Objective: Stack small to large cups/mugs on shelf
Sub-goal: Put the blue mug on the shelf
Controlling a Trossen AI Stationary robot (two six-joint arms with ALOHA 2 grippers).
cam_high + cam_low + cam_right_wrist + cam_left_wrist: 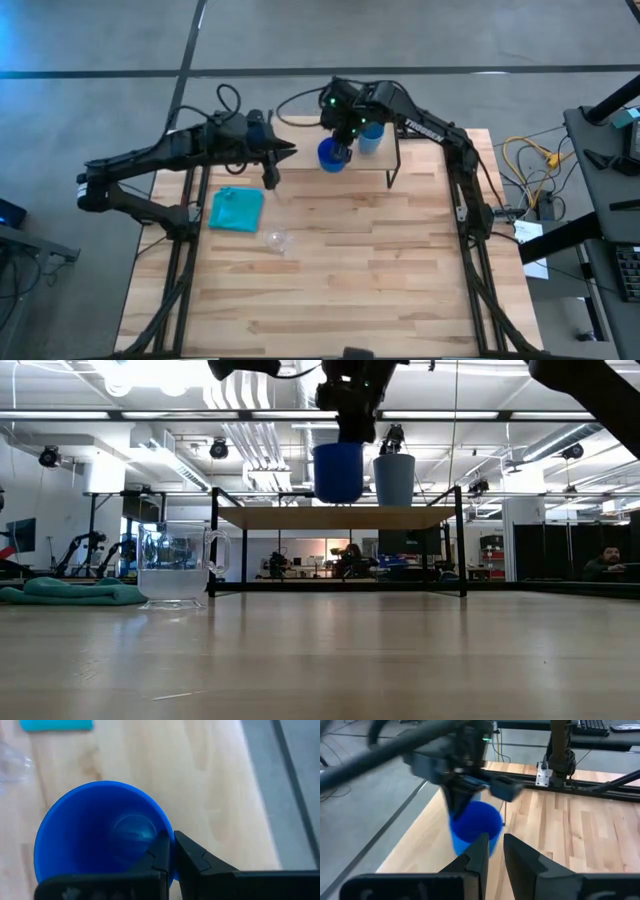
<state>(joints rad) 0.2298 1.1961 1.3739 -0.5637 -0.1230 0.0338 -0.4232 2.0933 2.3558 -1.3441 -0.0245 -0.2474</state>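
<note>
The dark blue cup (331, 156) (338, 472) hangs upright in my shut right gripper (171, 845) over the middle of the shelf (300, 517). No handle shows on it. The light blue cup (372, 136) (394, 480) stands by its base on the shelf board, right beside the dark blue one. The clear cup (277, 240) (178, 568) stands on the table in front of the shelf. My left gripper (288, 152) (496, 842) hovers left of the dark blue cup, its fingers a narrow gap apart, touching nothing. My right gripper pinches the dark blue cup's rim (166, 834), with one finger (159, 856) inside the cup and the other outside. The fingers come from above, pointing down. The cup hangs upright below them, its base just above the shelf board; I cannot tell whether it touches.
A teal cloth (237, 208) (70, 592) lies on the table's left side, near the clear cup. The shelf's black legs (460, 540) stand at the table's far edge. Bare wooden tabletop (380, 270) stretches across the near half. A person (603, 563) sits in the room beyond.
</note>
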